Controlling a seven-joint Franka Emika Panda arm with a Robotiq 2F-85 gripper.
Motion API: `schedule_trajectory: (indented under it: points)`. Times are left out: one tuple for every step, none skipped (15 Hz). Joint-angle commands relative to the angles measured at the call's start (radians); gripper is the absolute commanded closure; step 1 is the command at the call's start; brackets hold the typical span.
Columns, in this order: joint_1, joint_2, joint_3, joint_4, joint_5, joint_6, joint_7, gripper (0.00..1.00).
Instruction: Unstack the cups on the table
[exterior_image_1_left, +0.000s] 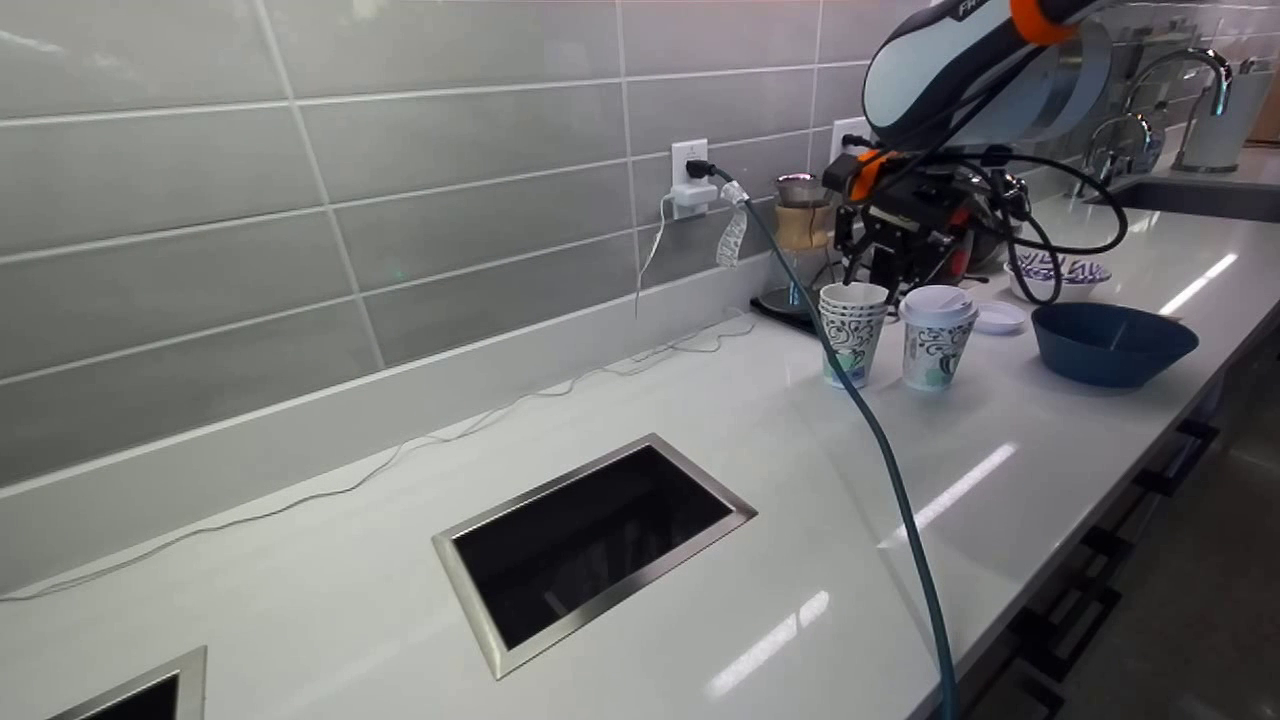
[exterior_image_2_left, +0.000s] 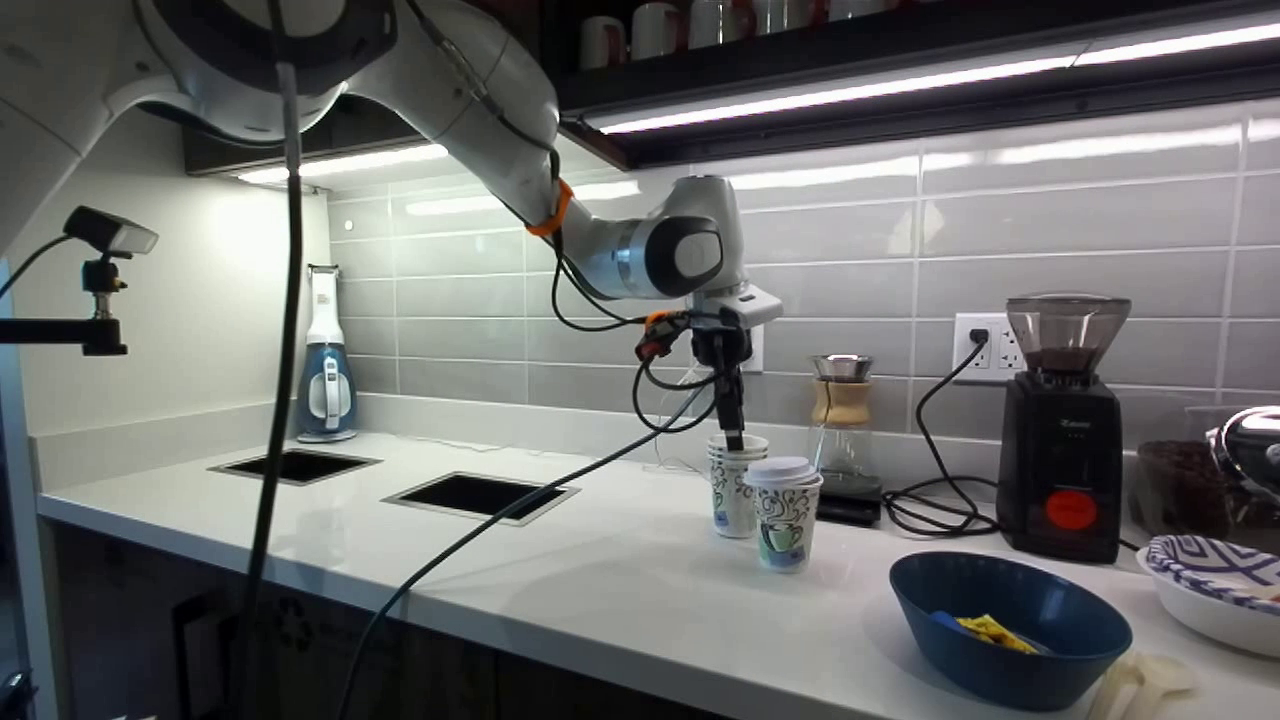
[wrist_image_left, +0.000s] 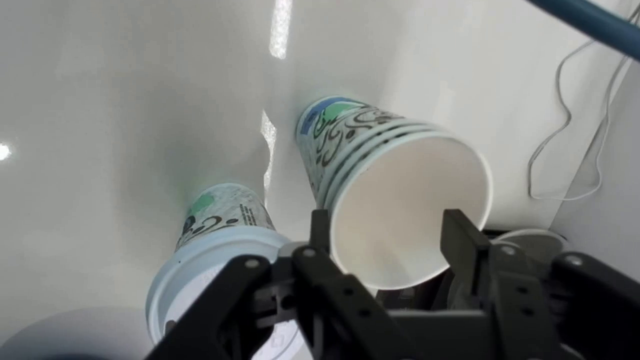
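Several nested cups (exterior_image_1_left: 856, 335) stand upright on the table (exterior_image_1_left: 800, 450), beside the lidded cup (exterior_image_1_left: 938, 338). Fingers (wrist_image_left: 465, 245) are spread: one beside the top cup (wrist_image_left: 407, 205), one over its mouth; contact cannot be told. Pinch only that cup's wall, lightly, then lift straight up.

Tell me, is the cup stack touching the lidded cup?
Apart: in an exterior view a gap runs between the cup stack and the lidded cup, with counter showing between their sides.
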Motion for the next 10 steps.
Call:
schedule_trajectory:
  points:
    - [0.025,0.035,-0.029,0.071,-0.034,-0.061,0.074,0.49]
    - [0.026,0.038,-0.030,0.077,-0.036,-0.075,0.082,0.46]
    - [0.026,0.041,-0.032,0.082,-0.039,-0.092,0.092,0.46]
    - [0.026,0.043,-0.032,0.087,-0.042,-0.108,0.101,0.46]
    - [0.026,0.046,-0.033,0.094,-0.044,-0.123,0.108,0.45]
    - [0.025,0.049,-0.033,0.100,-0.046,-0.137,0.116,0.45]
    - [0.024,0.051,-0.031,0.106,-0.045,-0.150,0.119,0.45]
    - [0.023,0.054,-0.031,0.112,-0.046,-0.157,0.123,0.46]
    - [0.022,0.058,-0.030,0.118,-0.046,-0.162,0.127,0.51]
    - [0.021,0.062,-0.029,0.124,-0.045,-0.165,0.127,0.57]
